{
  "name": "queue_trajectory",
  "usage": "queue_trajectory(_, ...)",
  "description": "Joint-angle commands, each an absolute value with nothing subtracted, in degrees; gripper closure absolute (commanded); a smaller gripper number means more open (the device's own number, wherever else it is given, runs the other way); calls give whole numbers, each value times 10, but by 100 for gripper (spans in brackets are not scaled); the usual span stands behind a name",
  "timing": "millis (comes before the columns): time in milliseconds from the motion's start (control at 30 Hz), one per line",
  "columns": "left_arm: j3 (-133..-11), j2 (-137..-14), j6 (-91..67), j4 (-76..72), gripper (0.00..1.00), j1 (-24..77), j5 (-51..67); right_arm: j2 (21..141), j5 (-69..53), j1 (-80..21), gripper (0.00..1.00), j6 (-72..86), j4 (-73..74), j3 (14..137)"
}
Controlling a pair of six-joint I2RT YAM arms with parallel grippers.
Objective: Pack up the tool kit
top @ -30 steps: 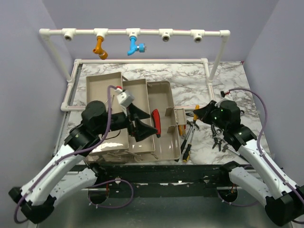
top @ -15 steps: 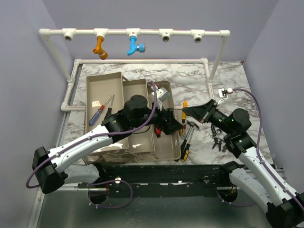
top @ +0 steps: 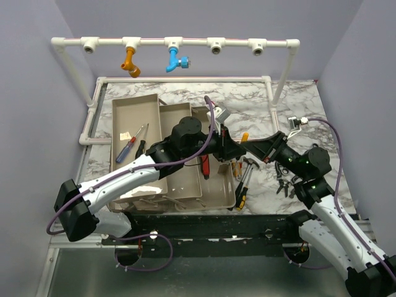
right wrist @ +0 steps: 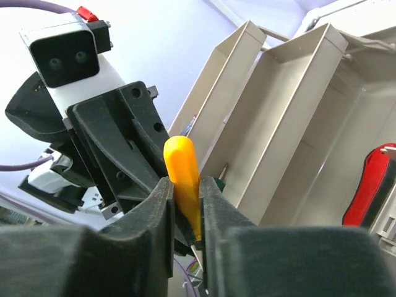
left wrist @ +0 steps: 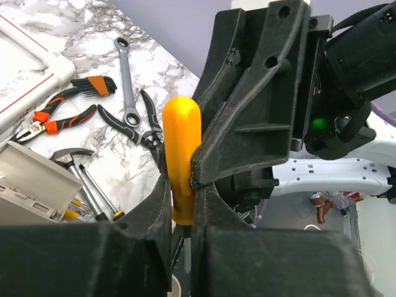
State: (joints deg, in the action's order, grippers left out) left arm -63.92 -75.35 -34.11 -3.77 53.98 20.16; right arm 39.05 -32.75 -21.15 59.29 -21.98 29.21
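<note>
Screwdriver [left wrist: 181, 161] in left gripper [left wrist: 181, 199], right gripper [right wrist: 187, 193], near toolbox [top: 218, 189]

The handle [left wrist: 181, 164] is orange-yellow and the fingers [left wrist: 260, 260] are black. The trays [top: 133, 117] are beige. The table [top: 260, 108] is white with grey marbling. The orange fitting [top: 130, 62] hangs beside the blue fitting [top: 176, 60].

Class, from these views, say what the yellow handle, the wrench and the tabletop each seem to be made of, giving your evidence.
The yellow handle: probably plastic, smooth, slightly glossy, uniform colour. The wrench: metal, likely polished steel, silvery with bright glints. The tabletop: marble pattern, white with grey veins; real stone or printed laminate cannot be told.
</note>
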Motion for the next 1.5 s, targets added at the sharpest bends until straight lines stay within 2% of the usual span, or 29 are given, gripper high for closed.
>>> queue_trajectory(0,-657,-742,-304,-38,100,541,195,379,-344,-218,58,594,-200,299)
queue_trajectory(33,-651,-729,-297,-25,100,541,183,375,-333,-218,37,582,-176,306)
queue_trajectory(100,-632,-701,-286,-2,100,541,164,363,-309,-218,11,560,-132,315)
queue_trajectory(133,-620,-682,-282,26,100,541,155,355,-294,-218,4,552,-110,318)
queue_trajectory(167,-610,-665,-278,49,100,541,145,345,-275,-218,2,544,-91,320)
queue_trajectory(367,-564,-552,-263,213,100,524,22,306,-200,-218,2,482,32,340)
queue_trajectory(467,-584,-541,-288,326,100,503,-70,303,-181,-218,2,461,60,341)
queue_trajectory(567,-592,-544,-304,373,100,487,-130,307,-159,-218,2,451,83,339)
queue_trajectory(667,-586,-548,-308,371,100,473,-136,309,-122,-218,3,449,108,335)
queue_trajectory(933,-611,-584,-283,384,100,425,-113,372,74,-218,3,459,275,378)
queue_trajectory(1233,-621,-617,-288,387,100,402,-82,367,77,-218,3,458,271,366)
queue_trajectory(1300,-622,-618,-287,384,91,402,-76,367,78,-218,3,456,271,368)
queue_trajectory(1367,-627,-621,-285,386,70,401,-69,368,81,-218,3,456,275,369)
queue_trajectory(1467,-636,-619,-283,392,48,401,-53,375,108,-218,3,461,296,370)
